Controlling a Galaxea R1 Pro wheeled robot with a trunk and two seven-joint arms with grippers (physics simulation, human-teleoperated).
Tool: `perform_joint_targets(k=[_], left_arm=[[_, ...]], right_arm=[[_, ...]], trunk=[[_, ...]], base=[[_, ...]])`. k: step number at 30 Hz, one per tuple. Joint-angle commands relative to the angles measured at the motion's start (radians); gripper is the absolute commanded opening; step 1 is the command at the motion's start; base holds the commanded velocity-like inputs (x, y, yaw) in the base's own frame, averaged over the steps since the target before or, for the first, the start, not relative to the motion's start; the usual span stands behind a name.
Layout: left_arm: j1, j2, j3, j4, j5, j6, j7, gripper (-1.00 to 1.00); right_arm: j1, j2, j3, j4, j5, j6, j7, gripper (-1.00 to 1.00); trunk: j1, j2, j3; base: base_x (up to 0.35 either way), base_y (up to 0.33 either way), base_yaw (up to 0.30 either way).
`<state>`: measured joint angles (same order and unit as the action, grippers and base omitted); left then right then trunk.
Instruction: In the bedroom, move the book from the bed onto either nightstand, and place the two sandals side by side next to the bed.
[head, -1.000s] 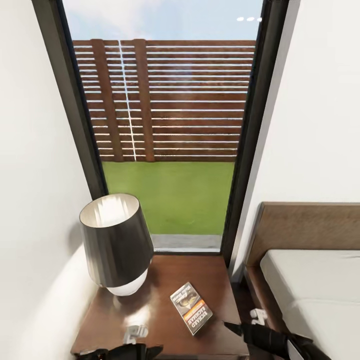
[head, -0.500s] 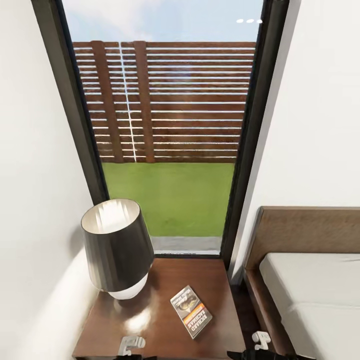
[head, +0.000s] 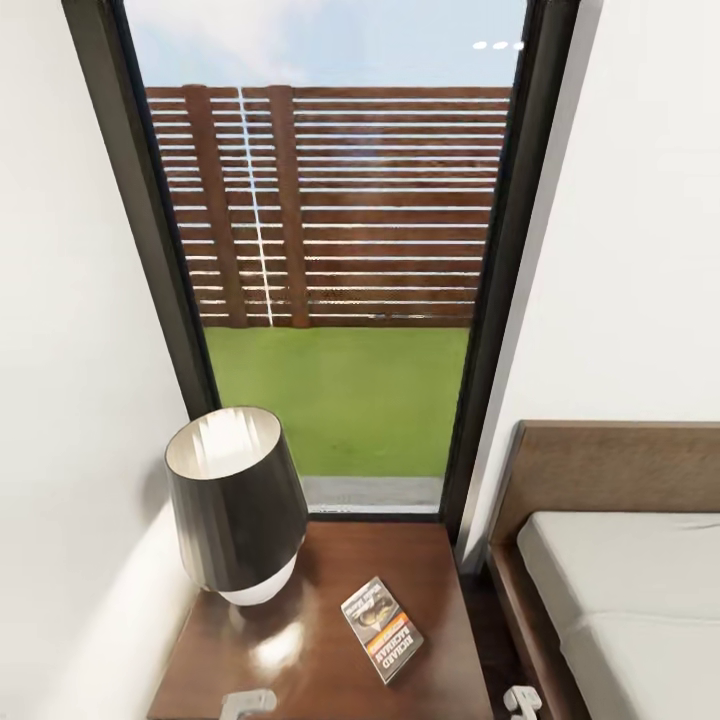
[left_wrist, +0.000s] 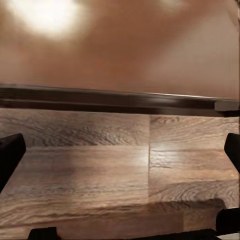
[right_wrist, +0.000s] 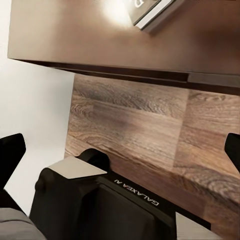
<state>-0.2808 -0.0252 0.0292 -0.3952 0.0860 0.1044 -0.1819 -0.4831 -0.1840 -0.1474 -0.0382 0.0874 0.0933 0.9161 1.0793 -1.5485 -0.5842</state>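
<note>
The book (head: 382, 628), a thin paperback with an orange band, lies flat on the nightstand (head: 330, 555) to the right of a lamp. Its corner shows in the right wrist view as the book (right_wrist: 152, 11) on the nightstand top (right_wrist: 100, 40). The bed (head: 625, 580), with a white mattress and brown headboard, stands to the nightstand's right. My left gripper (left_wrist: 121, 152) is open over the wood floor in front of the nightstand's edge (left_wrist: 120, 100). My right gripper (right_wrist: 121, 150) is open too, with nothing between its fingers. The sandals are out of view.
A dark-shaded lamp (head: 235, 500) takes up the nightstand's left half. A tall dark-framed window (head: 330, 250) rises behind it, with white walls on both sides. A narrow strip of floor (head: 488, 620) separates nightstand and bed. My dark base (right_wrist: 100, 205) shows below the right gripper.
Both arms have drawn back toward the head view's lower edge, leaving small white parts there. The picture has shifted slightly downward with the camera. The book stays put on the nightstand.
</note>
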Motion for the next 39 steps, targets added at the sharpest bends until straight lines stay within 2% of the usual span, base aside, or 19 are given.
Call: perform_joint_targets(k=[1,6,17,23,28,32,36,39], left_arm=[[0.000,-0.001,0.003,0.008,0.009,-0.017,0.037,1.00],[0.000,-0.002,0.003,0.053,0.011,-0.089,0.085,1.00],[0.001,-0.002,0.005,0.065,0.013,-0.095,0.090,1.00],[0.008,-0.002,0.005,0.130,0.013,-0.095,0.092,1.00],[0.010,-0.002,0.007,0.188,0.014,-0.095,0.092,1.00],[0.011,-0.002,0.008,0.265,0.015,-0.096,0.092,1.00],[0.012,-0.001,0.008,0.339,0.015,-0.113,0.090,1.00],[0.012,-0.002,0.008,0.364,0.017,-0.125,0.089,1.00]], right_arm=[[0.000,0.000,-0.009,-0.001,0.009,0.010,0.004,1.00],[0.000,0.000,-0.009,0.000,0.009,0.011,0.004,1.00],[0.000,-0.001,-0.009,0.001,0.009,0.011,0.005,1.00],[0.002,-0.003,-0.009,0.095,0.009,0.010,0.005,1.00],[0.008,-0.001,-0.009,0.116,0.009,0.012,0.005,1.00],[0.079,0.000,-0.009,0.119,0.009,0.012,0.004,1.00],[0.108,0.000,-0.009,0.120,0.009,0.011,0.003,1.00],[0.142,0.000,-0.009,0.120,0.009,0.011,0.003,1.00]], trunk=[[-0.004,0.007,0.002],[-0.023,0.042,0.018],[-0.065,0.119,0.052],[-0.088,0.161,0.071],[-0.108,0.196,0.087],[-0.123,0.224,0.099],[-0.138,0.252,0.112],[-0.146,0.266,0.118]], base=[[0.000,0.000,0.000],[0.000,0.000,0.000],[0.000,0.000,0.000],[0.000,0.000,0.000],[0.000,0.000,0.000],[0.000,0.000,0.000],[0.000,0.000,0.000],[0.000,0.000,0.000]])
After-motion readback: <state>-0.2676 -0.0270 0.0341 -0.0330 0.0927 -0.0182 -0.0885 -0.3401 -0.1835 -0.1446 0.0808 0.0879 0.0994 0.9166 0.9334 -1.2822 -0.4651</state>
